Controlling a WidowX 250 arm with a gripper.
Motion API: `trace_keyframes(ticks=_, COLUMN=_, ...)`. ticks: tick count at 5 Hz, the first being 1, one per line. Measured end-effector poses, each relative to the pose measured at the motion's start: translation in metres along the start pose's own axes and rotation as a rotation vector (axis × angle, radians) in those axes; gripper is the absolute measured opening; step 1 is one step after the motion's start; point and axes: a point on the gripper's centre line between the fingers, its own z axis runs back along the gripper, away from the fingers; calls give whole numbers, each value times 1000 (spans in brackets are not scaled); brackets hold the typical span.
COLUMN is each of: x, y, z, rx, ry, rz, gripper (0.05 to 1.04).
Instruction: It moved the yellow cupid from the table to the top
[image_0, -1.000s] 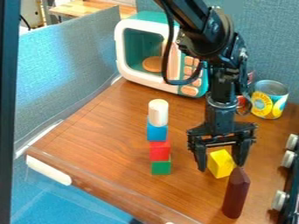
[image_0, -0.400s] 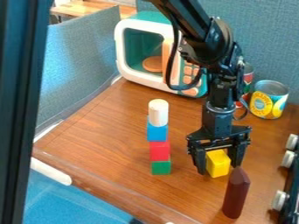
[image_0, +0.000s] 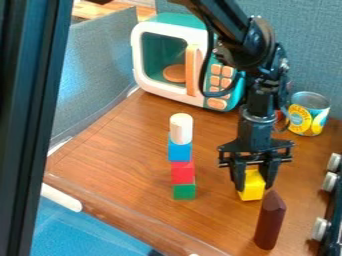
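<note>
With its jaws set narrow, the pincer (image_0: 254, 188) has the yellow block (image_0: 252, 193) between its fingers (image_0: 238, 180).
Gap about block-wide, one finger per side, both look in contact; block sits at the tips, can't tell if it's off the table (image_0: 133, 165). Dark red pointed block (image_0: 270, 222) upright, just camera-side of pincer. Left of pincer in view, apart, bottom up: green cube (image_0: 184, 192), red cube (image_0: 182, 172), blue cube (image_0: 180, 152), white cylinder (image_0: 181, 129).
</note>
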Motion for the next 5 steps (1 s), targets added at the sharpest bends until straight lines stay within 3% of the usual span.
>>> trace_keyframes(ticks=1, x=-11, y=-26, z=25, rx=46, ry=-10, rz=-201, gripper=576)
trace_keyframes(ticks=2, x=-27, y=-43, z=54, rx=129, ry=-26, rz=-404, gripper=576)
trace_keyframes(ticks=3, x=-44, y=-40, z=91, rx=159, ry=-18, rz=-532, gripper=576)
trace_keyframes(ticks=4, x=-47, y=-22, z=115, rx=124, ry=20, rz=-549, gripper=576)
trace_keyframes(ticks=5, x=-37, y=4, z=128, rx=33, ry=51, rz=-497, gripper=576)
